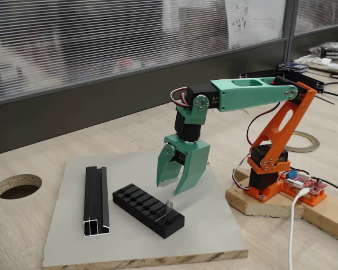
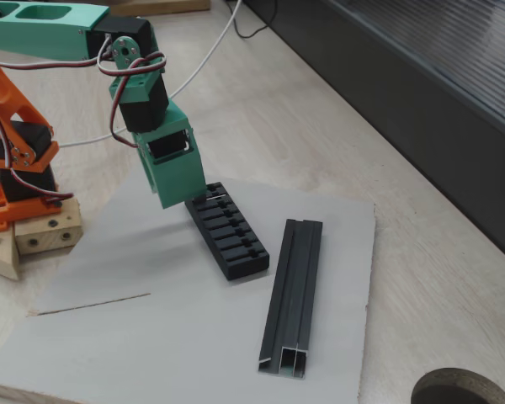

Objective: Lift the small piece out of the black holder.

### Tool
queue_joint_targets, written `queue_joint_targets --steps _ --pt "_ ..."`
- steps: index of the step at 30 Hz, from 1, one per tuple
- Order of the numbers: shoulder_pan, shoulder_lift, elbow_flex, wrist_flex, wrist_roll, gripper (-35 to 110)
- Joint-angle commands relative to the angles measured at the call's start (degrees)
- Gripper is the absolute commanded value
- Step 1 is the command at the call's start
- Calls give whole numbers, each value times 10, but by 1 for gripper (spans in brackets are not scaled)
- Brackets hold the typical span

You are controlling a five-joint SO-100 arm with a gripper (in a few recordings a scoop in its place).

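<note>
Grey metal tab (image 1: 169,207) stood upright in long black slotted holder's (image 1: 148,210) end slot for easy pinching; green gripper (image 1: 175,184) hung w/ fingers parted, empty, above.

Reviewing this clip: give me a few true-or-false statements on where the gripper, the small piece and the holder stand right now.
1. The small piece stands upright in a slot near one end of the black holder. True.
2. The gripper is shut on the small piece. False: its fingers are open above the holder, apart from the piece.
3. The black rail lies on the grey board beside the holder. True.
4. The holder rests on the bare wooden table. False: it sits on the grey board.
</note>
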Motion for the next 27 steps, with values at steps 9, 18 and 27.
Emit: queue_joint_targets --steps 9,18,27 --pt "-80 4 -4 -5 90 32" --pt "-76 -1 -4 -7 90 32" --pt "-76 -47 -6 -7 90 32"
